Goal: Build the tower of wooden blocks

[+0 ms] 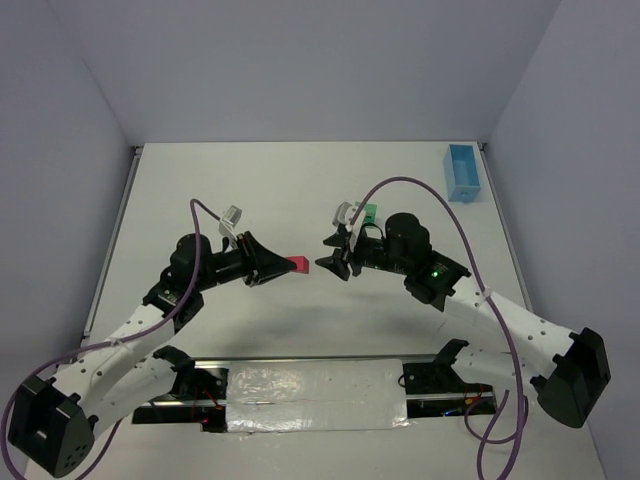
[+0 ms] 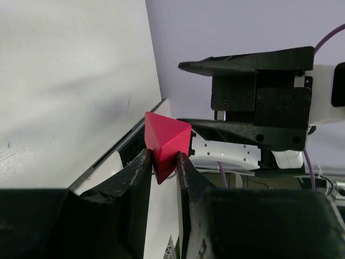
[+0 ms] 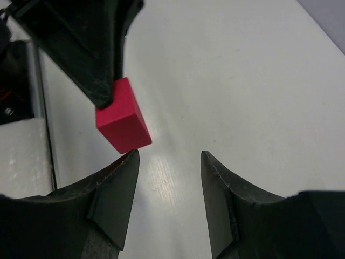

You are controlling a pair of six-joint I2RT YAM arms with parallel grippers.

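Note:
My left gripper is shut on the red wedge block and holds it above the table's middle, pointing right. The wedge shows between my left fingers in the left wrist view. My right gripper is open and empty, facing the wedge from the right with a small gap. In the right wrist view the red wedge hangs just beyond my left fingertip. A green block shows behind the right wrist. The second green block is hidden.
A light blue tray lies at the far right of the white table. A metal rail with clear plastic runs along the near edge between the arm bases. The right arm's purple cable arcs over the table.

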